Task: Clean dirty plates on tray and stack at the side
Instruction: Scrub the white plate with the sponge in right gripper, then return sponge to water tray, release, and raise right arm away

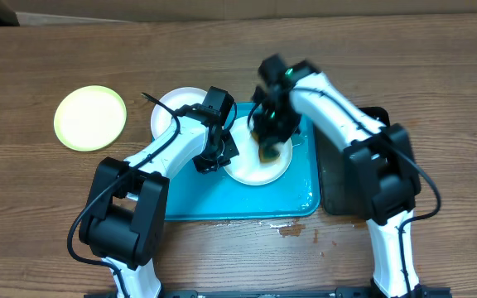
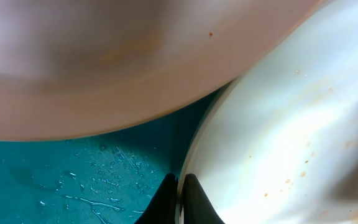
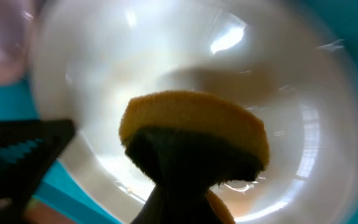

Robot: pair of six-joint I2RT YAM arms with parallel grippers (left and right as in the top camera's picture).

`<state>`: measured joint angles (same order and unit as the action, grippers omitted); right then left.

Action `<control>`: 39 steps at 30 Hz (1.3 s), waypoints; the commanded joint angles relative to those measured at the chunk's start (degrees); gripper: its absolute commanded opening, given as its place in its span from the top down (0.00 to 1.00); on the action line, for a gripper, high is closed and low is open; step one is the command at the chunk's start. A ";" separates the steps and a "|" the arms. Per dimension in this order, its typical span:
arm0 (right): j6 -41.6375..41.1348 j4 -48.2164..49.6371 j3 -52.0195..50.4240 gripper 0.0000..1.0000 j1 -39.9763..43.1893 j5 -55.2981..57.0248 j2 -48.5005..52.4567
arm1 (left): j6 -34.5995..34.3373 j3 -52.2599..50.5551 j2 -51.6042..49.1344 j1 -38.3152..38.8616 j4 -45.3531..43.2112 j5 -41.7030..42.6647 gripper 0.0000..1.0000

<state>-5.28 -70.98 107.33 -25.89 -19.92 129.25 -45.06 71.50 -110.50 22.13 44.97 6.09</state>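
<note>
A white plate (image 1: 263, 169) lies on the turquoise tray (image 1: 222, 203). My left gripper (image 1: 219, 151) is shut on its left rim; the left wrist view shows the fingers (image 2: 180, 199) pinching the rim of this plate (image 2: 291, 143), which has small brown-orange specks. My right gripper (image 1: 270, 139) is shut on a yellow sponge (image 1: 269, 151) with a dark scrub side and presses it onto the plate; the sponge (image 3: 194, 134) fills the right wrist view over the wet plate (image 3: 303, 93). A second white plate (image 1: 172, 112) lies at the tray's left edge. A lime-green plate (image 1: 90, 117) lies on the table, far left.
A narrow black tray (image 1: 342, 178) lies right of the turquoise tray, under my right arm. Water beads on the tray floor (image 2: 73, 180). A small wet patch (image 1: 292, 230) marks the wooden table in front of the tray.
</note>
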 commanded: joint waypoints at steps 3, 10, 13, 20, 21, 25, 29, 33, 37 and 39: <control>2.58 -5.27 8.17 0.96 5.57 -1.53 -4.63 | -0.33 -0.09 -0.96 0.00 0.00 -0.26 0.96; 2.51 -14.69 8.24 0.96 14.21 6.56 -7.10 | 0.22 -0.09 -0.96 0.00 0.02 -0.22 0.92; 0.66 -17.46 6.67 0.96 18.36 11.65 -7.08 | 0.33 -0.09 -0.96 0.02 0.00 0.00 0.87; -1.70 -14.03 -3.04 0.96 21.64 18.75 -7.08 | 5.42 -0.09 -0.96 0.02 -0.31 2.99 0.82; -2.38 -12.59 -4.94 0.96 21.64 19.93 -7.06 | 6.43 -0.09 -0.96 0.02 -0.24 2.97 0.81; -2.45 -7.37 -11.34 0.96 21.64 20.96 -7.06 | 8.50 -0.09 -0.96 0.02 0.04 2.99 0.78; -2.43 -3.69 -15.23 0.96 21.64 20.94 -7.06 | 9.14 -0.09 -0.96 0.02 0.57 2.99 0.77; -2.43 -2.36 -16.35 0.72 21.64 20.92 -7.06 | 9.14 -0.09 -0.96 0.07 1.22 2.99 0.76; -2.38 -4.22 -12.59 0.59 21.79 20.94 -7.10 | 9.33 -0.09 -0.96 0.31 1.33 2.97 0.75; -2.38 -6.19 -9.22 0.48 22.08 21.00 -7.10 | 9.31 -0.09 -0.96 0.46 1.31 3.04 0.74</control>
<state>-7.27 -76.07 92.71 -4.14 0.45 123.96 -37.04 71.50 -110.72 22.13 46.26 8.40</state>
